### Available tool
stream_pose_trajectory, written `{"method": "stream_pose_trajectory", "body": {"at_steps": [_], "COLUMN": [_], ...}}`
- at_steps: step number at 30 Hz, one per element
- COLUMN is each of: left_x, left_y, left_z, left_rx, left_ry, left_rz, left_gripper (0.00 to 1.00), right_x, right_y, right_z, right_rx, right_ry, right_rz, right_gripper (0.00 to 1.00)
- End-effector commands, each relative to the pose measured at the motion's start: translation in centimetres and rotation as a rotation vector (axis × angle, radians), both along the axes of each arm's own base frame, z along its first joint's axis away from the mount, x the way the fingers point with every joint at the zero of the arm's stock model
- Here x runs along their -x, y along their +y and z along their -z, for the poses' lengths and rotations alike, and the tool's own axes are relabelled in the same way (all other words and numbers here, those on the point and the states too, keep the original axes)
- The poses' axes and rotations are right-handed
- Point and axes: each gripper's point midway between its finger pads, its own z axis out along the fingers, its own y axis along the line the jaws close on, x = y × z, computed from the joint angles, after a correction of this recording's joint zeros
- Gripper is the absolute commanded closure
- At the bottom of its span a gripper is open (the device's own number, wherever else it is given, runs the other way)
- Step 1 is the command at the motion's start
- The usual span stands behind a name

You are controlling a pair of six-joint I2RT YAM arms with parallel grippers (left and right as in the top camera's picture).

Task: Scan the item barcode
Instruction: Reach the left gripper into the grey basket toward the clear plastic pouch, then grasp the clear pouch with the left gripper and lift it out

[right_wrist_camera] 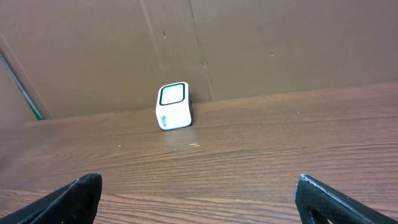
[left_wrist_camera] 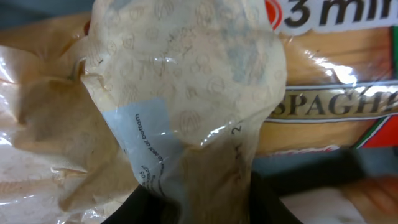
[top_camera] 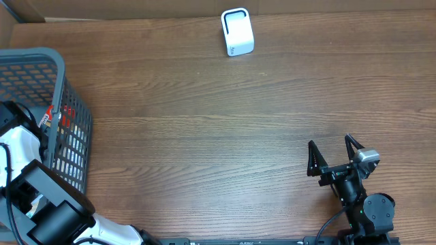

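Note:
In the left wrist view a beige, crinkled see-through bag (left_wrist_camera: 186, 81) with a pale printed label fills the frame. It lies on other packs inside the basket. My left gripper (left_wrist_camera: 208, 200) is shut on the bag's lower end, its dark fingers (left_wrist_camera: 152, 208) pressing on either side. From overhead the left arm (top_camera: 20, 146) shows, reaching down into the grey basket (top_camera: 41, 60). The white scanner (top_camera: 237, 32) stands at the table's far edge, also seen as the scanner (right_wrist_camera: 173, 106) ahead of my right gripper (right_wrist_camera: 199, 199). The right gripper (top_camera: 334, 155) rests open and holds nothing.
A spaghetti pack (left_wrist_camera: 336, 93) lies under the bag in the basket. Cardboard walls (right_wrist_camera: 249, 43) close off the back of the wooden table (top_camera: 225, 129). The basket stands at the table's left edge.

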Motion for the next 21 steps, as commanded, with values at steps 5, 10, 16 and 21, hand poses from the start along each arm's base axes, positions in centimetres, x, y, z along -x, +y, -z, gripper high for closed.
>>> {"method": "stream_pose_trajectory", "body": {"at_steps": [5,10,16,21], "left_x": [0.4,-0.3,-1.9,-2.8], "left_y": [-0.5,0.1,0.9,1.2], "left_z": [0.6,-2.5,-8.6,-14.2], "left_rx": [0.072,0.069,0.051,0.011], "left_ry": [0.037,0.030,-0.037,-0.107], "left_rz": [-0.009,-0.014,-0.008,-0.002], "left_gripper": [0.96,0.96,0.96,0.96], "right_x": [0.0,0.0,0.0,0.0], "right_y": [0.1,0.1,0.1,0.1], "right_z": [0.2,0.2,0.2,0.2], "right_rx": [-0.004,-0.004,-0.004,-0.004], "right_ry": [-0.004,-0.004,-0.004,-0.004], "right_rz": [0.000,0.000,0.000,0.000], "right_gripper": [0.00,0.00,0.00,0.00]}}
